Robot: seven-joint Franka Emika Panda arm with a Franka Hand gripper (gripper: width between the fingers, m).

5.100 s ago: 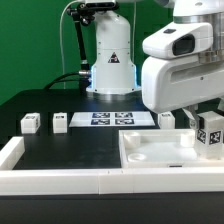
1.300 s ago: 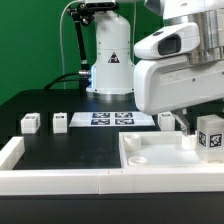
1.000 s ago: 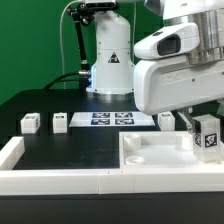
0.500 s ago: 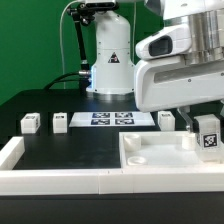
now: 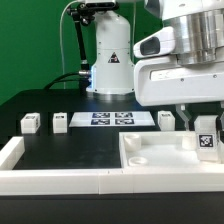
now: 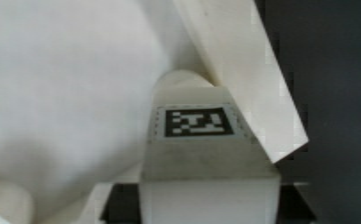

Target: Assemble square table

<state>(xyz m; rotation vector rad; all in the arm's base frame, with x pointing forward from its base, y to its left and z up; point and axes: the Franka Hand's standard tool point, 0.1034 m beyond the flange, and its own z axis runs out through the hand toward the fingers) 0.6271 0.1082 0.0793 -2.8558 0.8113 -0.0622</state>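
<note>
the end effector [image 5: 204,127] is pinching a tagged leg post [image 5: 206,143] upright, holding it at a corner of the square table slab [image 5: 158,152], on the exterior view's right.

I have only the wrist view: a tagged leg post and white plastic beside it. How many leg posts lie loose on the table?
Observer: Three loose leg posts: two on the exterior view's left of the marker board, one on its right.
Operator: Where is the held one?
Observer: The hand holds that leg post upright at the square tabletop's corner on the exterior view's right.
Operator: What borders the front?
Observer: A low white wall.
</note>
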